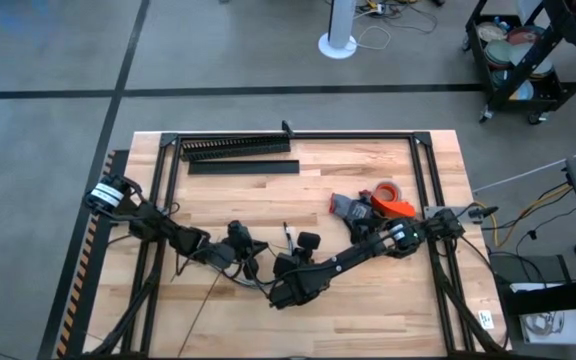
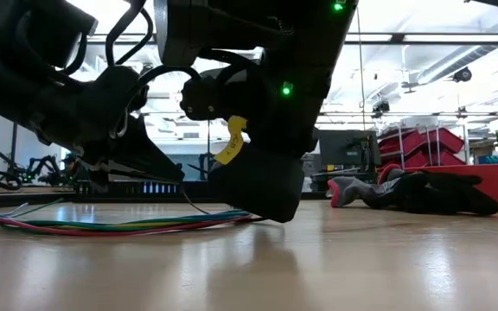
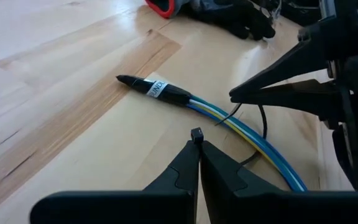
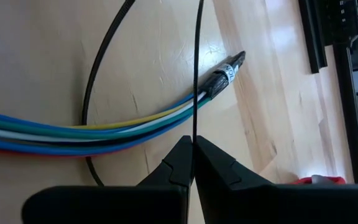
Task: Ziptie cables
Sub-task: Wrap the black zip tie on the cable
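Note:
The cables [image 4: 73, 134] are a bundle of blue, green, white, yellow and red wires lying on the table. Their dark, white-labelled end [image 3: 157, 90] points away from my grippers. A thin black ziptie [image 4: 95, 74] loops around the bundle. My left gripper [image 3: 197, 146] is shut beside the cables with a small black block at its fingertips. My right gripper [image 4: 193, 149] is shut on the ziptie's straight strip just above the bundle. In the high view my left gripper [image 1: 260, 262] and my right gripper [image 1: 280, 280] meet near the table's middle. My left gripper pinches a small black block [image 3: 196, 132], apparently the ziptie's head, at the very ends of its two fingers, just above the table beside the cables. My right gripper pinches the ziptie's thin straight strip [image 4: 196, 124] between its two fingertips. The strip runs on past the fingers across the bundle, and the loop's curve [image 4: 87, 118] passes under the wires.
A long black comb-toothed duct [image 1: 236, 147] and a flat black strip [image 1: 243, 167] lie at the far left. An orange tape roll [image 1: 388, 190], a red tool [image 1: 398, 208] and dark gloves [image 1: 353, 208] lie at the right. Black frame rails [image 1: 423, 170] border the table.

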{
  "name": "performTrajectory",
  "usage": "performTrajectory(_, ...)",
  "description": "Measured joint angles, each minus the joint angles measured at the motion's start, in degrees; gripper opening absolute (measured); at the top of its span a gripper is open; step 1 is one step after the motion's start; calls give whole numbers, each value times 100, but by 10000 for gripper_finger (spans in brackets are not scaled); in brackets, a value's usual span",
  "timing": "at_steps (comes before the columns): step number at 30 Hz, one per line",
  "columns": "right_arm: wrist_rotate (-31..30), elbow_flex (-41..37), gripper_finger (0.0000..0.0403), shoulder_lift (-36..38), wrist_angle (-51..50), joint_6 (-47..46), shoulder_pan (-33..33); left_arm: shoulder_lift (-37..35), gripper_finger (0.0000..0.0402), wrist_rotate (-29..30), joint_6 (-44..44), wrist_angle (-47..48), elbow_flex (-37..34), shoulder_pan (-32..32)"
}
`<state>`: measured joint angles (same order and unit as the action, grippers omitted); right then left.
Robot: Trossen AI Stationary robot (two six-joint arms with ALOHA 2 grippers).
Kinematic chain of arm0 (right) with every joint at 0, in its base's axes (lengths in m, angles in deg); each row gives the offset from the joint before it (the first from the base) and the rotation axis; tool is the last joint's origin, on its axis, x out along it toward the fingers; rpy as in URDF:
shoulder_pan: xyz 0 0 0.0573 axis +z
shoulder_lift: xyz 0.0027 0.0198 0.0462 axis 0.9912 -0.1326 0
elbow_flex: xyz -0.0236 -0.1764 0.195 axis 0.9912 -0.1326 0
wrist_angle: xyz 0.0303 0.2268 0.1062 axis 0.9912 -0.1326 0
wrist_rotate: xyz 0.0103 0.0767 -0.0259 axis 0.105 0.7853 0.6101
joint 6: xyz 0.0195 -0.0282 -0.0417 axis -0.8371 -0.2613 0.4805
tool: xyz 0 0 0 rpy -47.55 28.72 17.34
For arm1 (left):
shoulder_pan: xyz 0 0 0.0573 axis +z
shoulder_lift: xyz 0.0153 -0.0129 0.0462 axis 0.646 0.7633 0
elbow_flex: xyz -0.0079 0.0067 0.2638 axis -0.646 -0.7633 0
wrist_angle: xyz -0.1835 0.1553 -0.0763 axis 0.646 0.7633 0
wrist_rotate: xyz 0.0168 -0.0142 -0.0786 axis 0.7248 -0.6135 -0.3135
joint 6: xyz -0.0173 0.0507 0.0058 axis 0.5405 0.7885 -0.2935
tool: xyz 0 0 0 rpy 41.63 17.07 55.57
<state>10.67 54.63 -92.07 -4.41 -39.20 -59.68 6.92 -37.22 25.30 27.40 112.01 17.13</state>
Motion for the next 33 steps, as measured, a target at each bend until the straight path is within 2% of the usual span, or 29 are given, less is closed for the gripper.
performTrajectory(14, -1, -1, 0, 2, 65, 450, -109, -2, 0, -246, -258, 130, -2, 127)
performTrajectory(23, 144, -2, 0, 7, 72, 608, -149, -4, 0, -275, -284, 1170, 485, 158)
performTrajectory(28, 186, -2, 0, 9, 9, 527, -152, -4, 0, -287, -355, 1327, 557, 164)
performTrajectory(33, 237, 29, 0, 9, -73, 539, -176, -4, 0, -562, -624, 1329, 557, 190)
